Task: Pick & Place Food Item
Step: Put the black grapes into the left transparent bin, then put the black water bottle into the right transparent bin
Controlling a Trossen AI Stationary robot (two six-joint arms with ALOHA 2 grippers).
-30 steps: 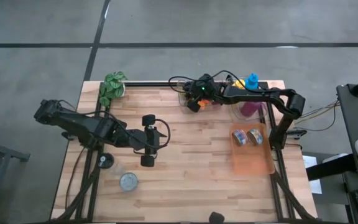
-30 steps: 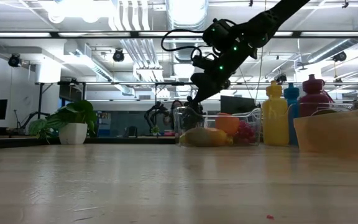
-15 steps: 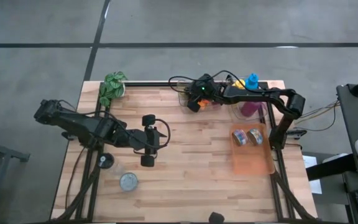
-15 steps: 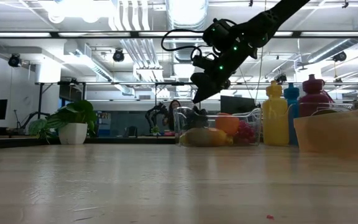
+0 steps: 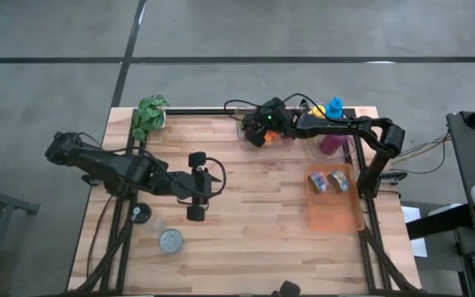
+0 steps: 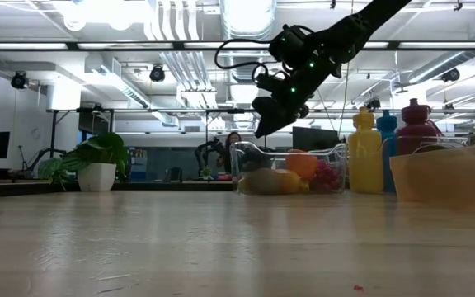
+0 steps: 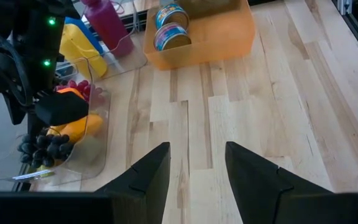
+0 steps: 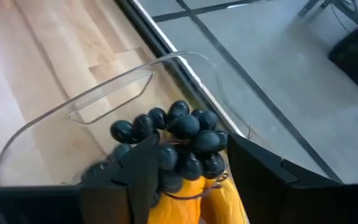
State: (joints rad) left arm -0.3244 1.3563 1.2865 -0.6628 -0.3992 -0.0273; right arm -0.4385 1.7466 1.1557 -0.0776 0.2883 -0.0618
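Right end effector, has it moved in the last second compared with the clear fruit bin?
No. In the low view the right end effector has stayed at about the same height over the clear fruit bin; only its fingers have opened.

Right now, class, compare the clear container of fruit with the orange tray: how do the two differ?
The clear container is see-through; the orange tray is opaque. The clear container holds dark grapes and yellow fruit; the orange tray holds two cans. In the high view the clear container sits at the table's far edge, the orange tray nearer the right edge. Both rest on the wooden table and are open-topped.
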